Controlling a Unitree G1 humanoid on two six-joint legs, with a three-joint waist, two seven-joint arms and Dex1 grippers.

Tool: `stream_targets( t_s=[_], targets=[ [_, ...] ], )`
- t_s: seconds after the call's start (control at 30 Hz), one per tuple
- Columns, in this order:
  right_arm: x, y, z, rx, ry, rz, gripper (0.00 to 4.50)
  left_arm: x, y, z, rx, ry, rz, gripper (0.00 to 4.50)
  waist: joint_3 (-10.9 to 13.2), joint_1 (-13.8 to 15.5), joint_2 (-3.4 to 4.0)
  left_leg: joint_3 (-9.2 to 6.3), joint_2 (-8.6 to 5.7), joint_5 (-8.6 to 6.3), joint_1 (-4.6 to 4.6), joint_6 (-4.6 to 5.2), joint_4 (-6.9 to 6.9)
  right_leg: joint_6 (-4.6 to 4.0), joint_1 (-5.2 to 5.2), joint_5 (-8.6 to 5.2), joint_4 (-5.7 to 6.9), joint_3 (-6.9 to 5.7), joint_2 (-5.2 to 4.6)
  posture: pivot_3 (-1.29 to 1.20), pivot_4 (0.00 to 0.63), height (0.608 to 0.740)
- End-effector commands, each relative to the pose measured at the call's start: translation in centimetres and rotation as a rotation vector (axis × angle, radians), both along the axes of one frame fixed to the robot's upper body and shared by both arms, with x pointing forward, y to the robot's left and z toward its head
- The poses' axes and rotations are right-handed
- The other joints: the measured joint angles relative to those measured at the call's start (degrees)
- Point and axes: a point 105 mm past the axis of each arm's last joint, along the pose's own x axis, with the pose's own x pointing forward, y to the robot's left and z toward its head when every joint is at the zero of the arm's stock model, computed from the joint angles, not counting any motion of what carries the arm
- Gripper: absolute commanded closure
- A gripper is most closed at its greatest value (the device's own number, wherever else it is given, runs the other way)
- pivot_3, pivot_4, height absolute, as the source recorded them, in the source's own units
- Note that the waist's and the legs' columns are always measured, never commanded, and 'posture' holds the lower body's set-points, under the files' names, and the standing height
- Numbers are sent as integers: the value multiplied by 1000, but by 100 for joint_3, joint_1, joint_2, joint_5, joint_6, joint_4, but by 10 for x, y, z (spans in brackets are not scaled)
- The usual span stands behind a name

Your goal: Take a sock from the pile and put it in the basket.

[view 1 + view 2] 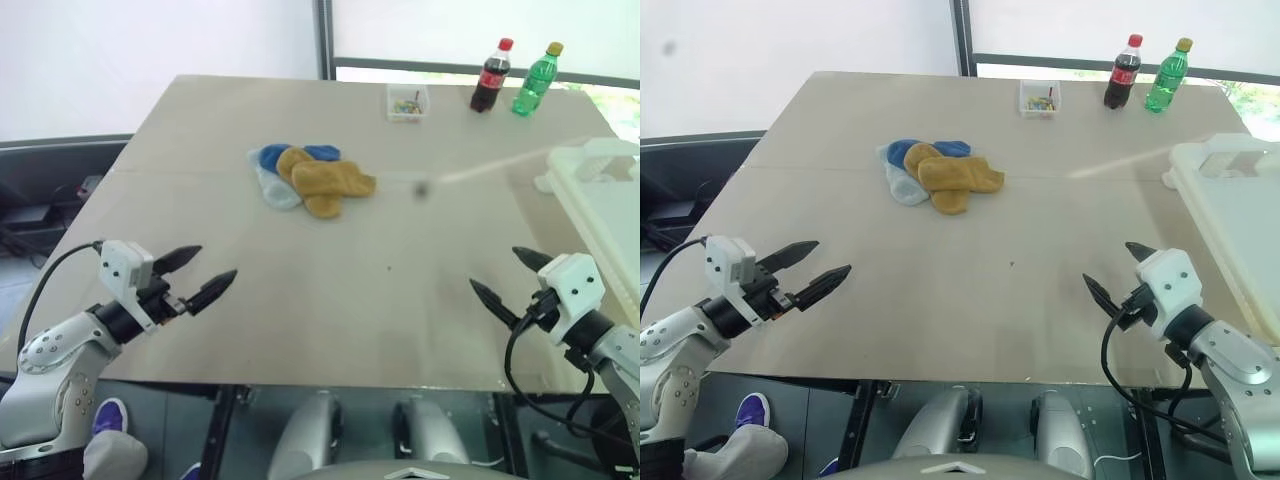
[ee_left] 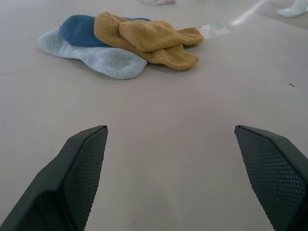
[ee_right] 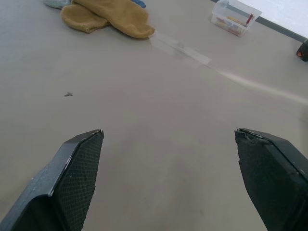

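The pile (image 1: 310,180) of blue, pale and mustard socks lies mid-surface, well apart from the white basket (image 1: 600,190) at the right edge, as the left gripper (image 1: 205,275) and right gripper (image 1: 508,280) hover near the front, fingers spread wide and empty.

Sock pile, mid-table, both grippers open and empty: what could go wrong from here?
1. The mustard-yellow socks overlap the blue socks and the pale sock in the pile, so one pinch may drag several.
2. The large white plastic basket sits at the table's right edge, beyond the right gripper; a left gripper pick likely needs a long cross-table carry.
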Motion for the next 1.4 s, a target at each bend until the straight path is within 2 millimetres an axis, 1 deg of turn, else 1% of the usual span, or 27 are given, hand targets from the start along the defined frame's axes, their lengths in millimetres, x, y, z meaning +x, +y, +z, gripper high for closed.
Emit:
stream_targets(
  t_s=[0.03,0.5,0.57,0.63,0.67,0.73,0.77,0.83,0.93,0.97,1.03,1.07,1.13,1.2,1.3,1.4],
  targets=[
    [-1,4,13,-14,-47,17,0,-1,-3,15,12,-48,-9,33,0,-1,0,0,0,0,0,0,0,0,0,0,0,0,0,0,150,729],
    [7,13,10,-10,-52,39,0,-5,-10,16,-15,-48,-42,33,0,0,0,-1,0,0,-1,0,0,0,0,0,-3,-2,1,0,150,729],
    [14,13,9,-61,-80,8,0,-5,-13,16,-8,-50,-55,33,0,-4,0,-1,0,0,-2,0,0,0,0,0,-3,-2,1,0,150,729],
    [22,24,4,-67,-60,62,0,-5,-18,17,-3,-51,-80,33,-2,-15,-3,-1,0,0,-1,0,1,0,0,0,-3,-2,1,0,150,729],
    [27,31,0,-61,-38,106,0,-5,-20,17,-2,-54,-89,33,-2,-21,-3,0,-1,0,-1,0,1,0,0,1,-2,-2,2,0,150,729],
    [43,43,-4,-76,-44,141,0,-4,-23,15,-5,-60,-92,33,-1,-22,-2,0,-1,1,0,0,1,-1,1,1,-2,-3,2,0,150,729],
    [59,52,-6,-123,-75,151,0,-3,-26,15,-16,-64,-99,33,-1,-35,-2,0,0,1,2,1,2,-3,1,2,-2,-3,4,0,150,729],
    [82,66,-7,-206,-135,165,0,-2,-31,16,-27,-70,-111,33,-1,-35,-2,2,0,2,3,0,3,-8,1,6,-1,-3,9,0,150,729],
    [124,102,-5,-260,-203,205,0,1,-39,19,-50,-98,-121,33,1,-90,-1,2,0,3,3,-1,3,-8,0,7,-1,-2,19,0,150,729],
    [134,111,-4,-274,-225,220,0,2,-41,20,-58,-104,-125,33,1,-96,-1,6,0,17,1,-23,4,-9,0,13,2,-2,28,0,150,729],
    [151,126,-2,-298,-258,229,0,2,-42,21,-66,-108,-120,33,1,-139,-9,-2,0,22,1,-32,4,4,0,21,4,-6,31,0,150,729],
    [157,130,-2,-301,-266,230,0,1,-43,22,-66,-108,-118,33,2,-153,-7,1,0,23,4,-33,3,8,3,24,5,-4,38,0,150,729],
    [174,146,-1,-335,-290,228,0,1,-44,23,-71,-117,-103,33,1,-146,-8,-1,-3,24,2,-36,0,11,0,25,7,-3,57,0,150,729],
    [184,158,0,-360,-305,225,0,0,-44,25,-75,-124,-90,33,2,-167,-8,-1,-5,23,-1,-36,-1,11,-1,25,6,-3,57,0,150,729],
    [193,176,-1,-424,-318,240,0,-2,-44,24,-79,-132,-71,33,2,-187,-7,0,-6,23,-1,-39,-6,11,-6,26,5,-2,59,0,150,729],
    [196,187,-7,-471,-308,240,0,-4,-44,25,-84,-135,-59,33,4,-213,-4,-4,-4,23,3,-48,-16,9,-9,25,11,-1,63,0,150,729]
  ],
)
